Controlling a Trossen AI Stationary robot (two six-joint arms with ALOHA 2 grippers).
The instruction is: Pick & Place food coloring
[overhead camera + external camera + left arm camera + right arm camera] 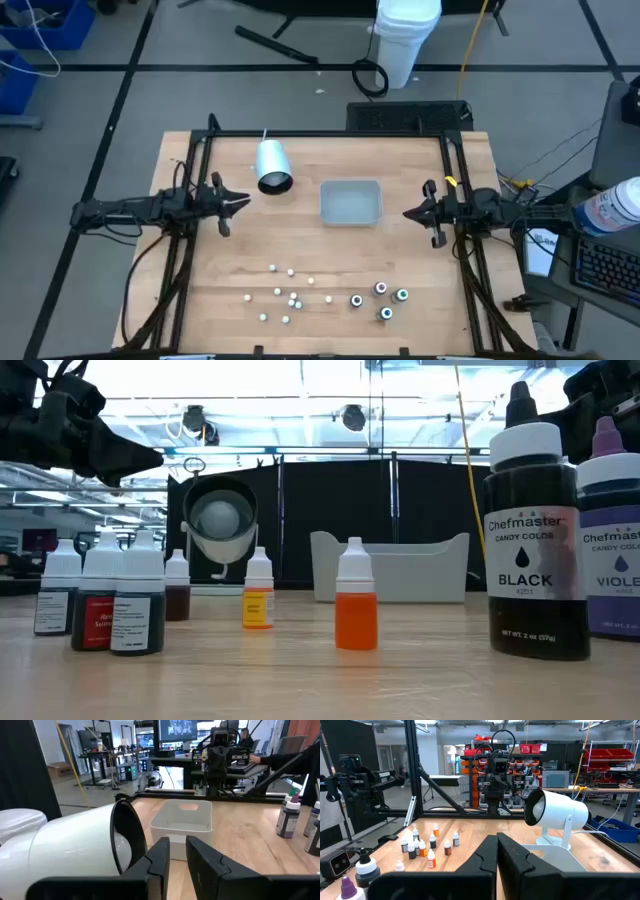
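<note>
Tiny round-capped food coloring point(380, 300) bottles

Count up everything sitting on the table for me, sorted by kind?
Large food coloring bottles: 4
Small dropper bottles: about 10 (a few stand bunched together, so the count is not sure)
White lamp: 1
Light grey tray: 1
Total: about 16

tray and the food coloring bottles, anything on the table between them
Nothing: in the high view, bare wood separates the tray from the food coloring bottles.
</note>
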